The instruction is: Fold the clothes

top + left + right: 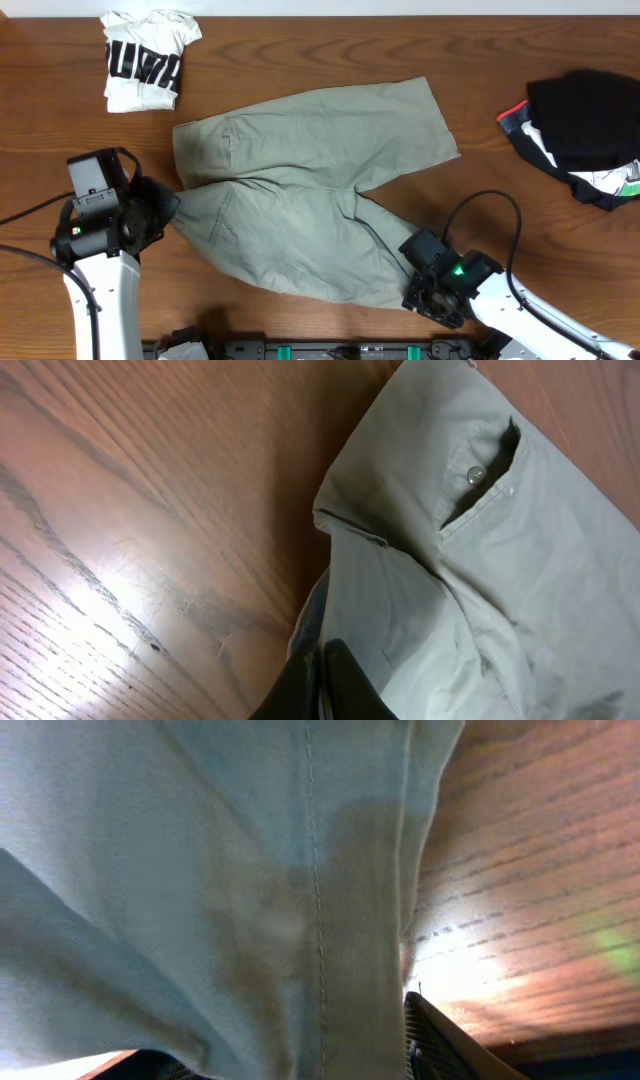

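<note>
Left jaws tight on soft, creased khaki cotton shorts [300, 200]

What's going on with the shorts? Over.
Left claw shut on shorts, waist corner. Right claw at leg hem, grip unclear. Shorts unfolded. Tee, dark pile aside.
</note>
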{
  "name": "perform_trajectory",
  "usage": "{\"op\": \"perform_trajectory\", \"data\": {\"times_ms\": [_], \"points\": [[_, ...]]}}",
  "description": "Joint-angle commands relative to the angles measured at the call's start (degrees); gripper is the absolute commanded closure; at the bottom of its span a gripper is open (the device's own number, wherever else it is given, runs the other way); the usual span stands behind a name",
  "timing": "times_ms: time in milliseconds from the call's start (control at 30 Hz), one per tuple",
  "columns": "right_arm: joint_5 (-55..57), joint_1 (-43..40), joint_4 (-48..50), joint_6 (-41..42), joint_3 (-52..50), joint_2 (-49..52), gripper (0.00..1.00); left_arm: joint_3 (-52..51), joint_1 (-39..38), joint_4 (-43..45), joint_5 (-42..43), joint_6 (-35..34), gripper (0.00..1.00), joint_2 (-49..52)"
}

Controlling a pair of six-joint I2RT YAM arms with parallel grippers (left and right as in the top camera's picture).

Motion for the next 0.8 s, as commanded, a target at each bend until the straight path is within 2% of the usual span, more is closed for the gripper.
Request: {"op": "perform_trajectory", "data": {"times_ms": [0,133,167,300,333,533,767], "points": [[2.29,0.46,0.96,-0.26,-0.31,-0.04,0.47,1.29,-0.02,-0.09,-1.07,0.61,0.94,0.61],[2.34,0.46,1.4,-0.7,-0.31,-0.04,0.5,1.29,-0.02,-0.11,-1.07,0.61,0.94,1.33],[2.36,0.46,1.4,-0.7,-0.31,-0.04,0.55,1.29,-0.02,-0.09,-1.07,0.61,0.94,1.38],[2.34,0.46,1.4,-0.68,-0.31,-0.04,0.94,1.29,-0.02,-0.07,-1.07,0.61,0.94,1.44],[2.36,0.46,1.4,-0.66,-0.31,-0.04,0.99,1.29,-0.02,-0.09,-1.07,0.61,0.94,1.44],[1.86,0.46,0.33,-0.63,0.35,-0.04,0.99,1.31,-0.02,-0.61,-1.01,0.61,0.94,1.18],[1.62,0.48,-12.81,-1.42,9.31,-0.04,0.99,1.31,-0.02,-4.74,-0.85,0.57,0.94,-3.06]]}}
